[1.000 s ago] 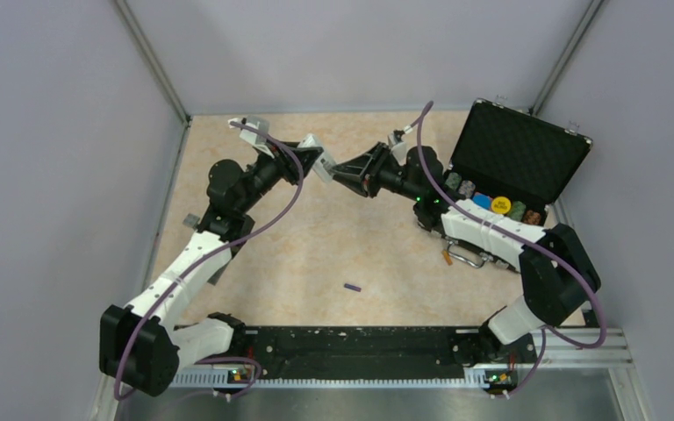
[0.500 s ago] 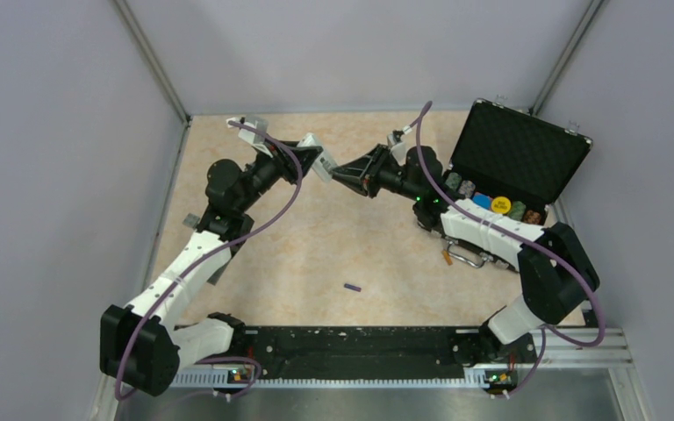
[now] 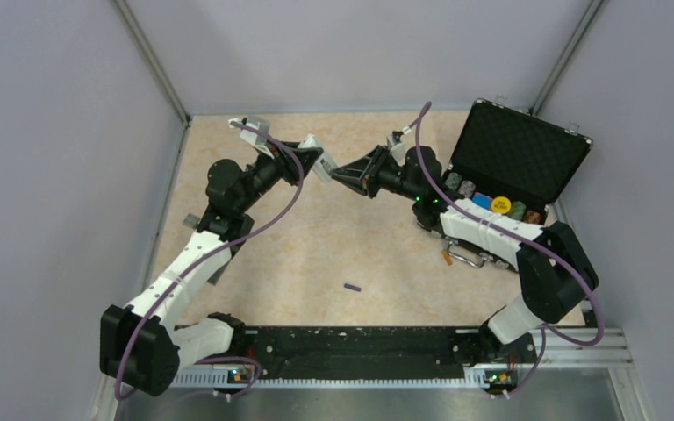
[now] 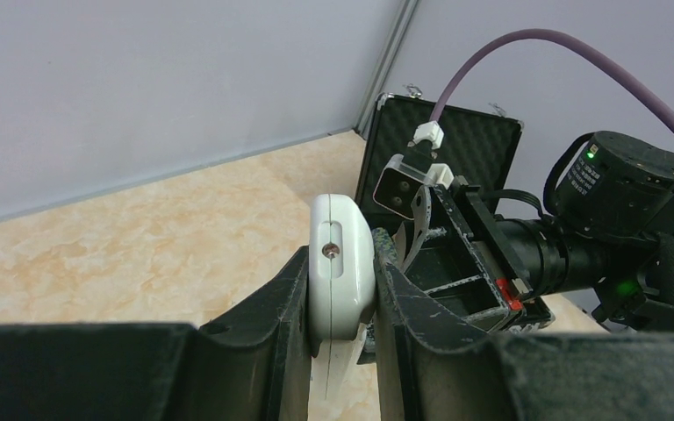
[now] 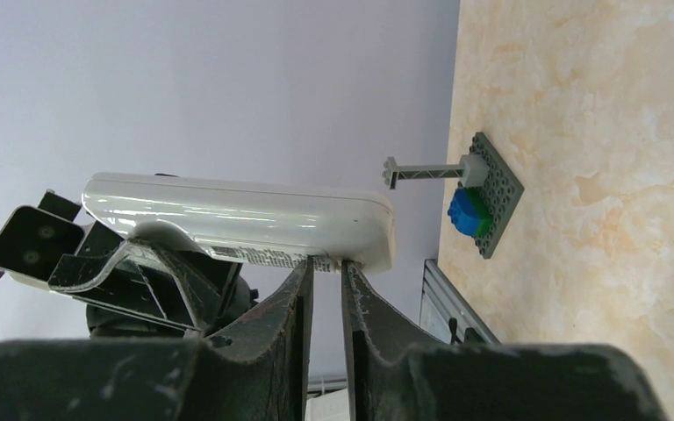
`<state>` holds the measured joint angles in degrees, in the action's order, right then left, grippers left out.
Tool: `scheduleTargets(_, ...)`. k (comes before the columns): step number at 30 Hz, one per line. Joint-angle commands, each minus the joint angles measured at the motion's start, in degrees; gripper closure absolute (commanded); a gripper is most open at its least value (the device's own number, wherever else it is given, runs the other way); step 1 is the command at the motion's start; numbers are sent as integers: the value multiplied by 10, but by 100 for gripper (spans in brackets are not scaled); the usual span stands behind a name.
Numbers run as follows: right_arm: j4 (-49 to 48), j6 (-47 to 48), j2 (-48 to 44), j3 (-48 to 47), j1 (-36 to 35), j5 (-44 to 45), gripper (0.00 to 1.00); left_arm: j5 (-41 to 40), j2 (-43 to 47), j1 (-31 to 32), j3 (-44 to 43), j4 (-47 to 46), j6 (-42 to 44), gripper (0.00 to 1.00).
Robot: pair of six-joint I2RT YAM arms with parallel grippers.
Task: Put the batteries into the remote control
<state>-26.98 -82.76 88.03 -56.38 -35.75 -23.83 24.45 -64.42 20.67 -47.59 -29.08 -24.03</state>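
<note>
Battery (image 3: 352,287), small dark purple cylinder: loose near worktop's near edge, centre; likely light, apt to roll; pinch mid-body. Remote control (image 5: 237,219), slim glossy white plastic: aloft toward far edge, clamped edgewise in left gripper (image 4: 342,250); rigid, probably slippery. Right gripper (image 5: 325,267): jaws nearly together at remote's underside; hold undeterminable.

Top external: fixed, high above the near edge of the table (image 3: 316,254), facing down and forward; whole table in frame, distant.
Left wrist: close, low, looking past the left gripper (image 4: 340,250) toward the far right corner.
Right wrist: close, rolled sideways, looking past the right gripper (image 5: 326,265) toward the left edge.
Shared by all three: the remote control (image 3: 319,167), toward the far edge.
</note>
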Motion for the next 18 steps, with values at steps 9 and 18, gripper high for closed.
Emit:
scheduleTargets(9, -24, -8, 18, -26, 2, 14, 73, 55, 6, 15, -28, -24, -41, 100)
scheduleTargets(18, -21, -7, 23, -28, 2, 11, 72, 65, 0, 15, -34, -52, -94, 100)
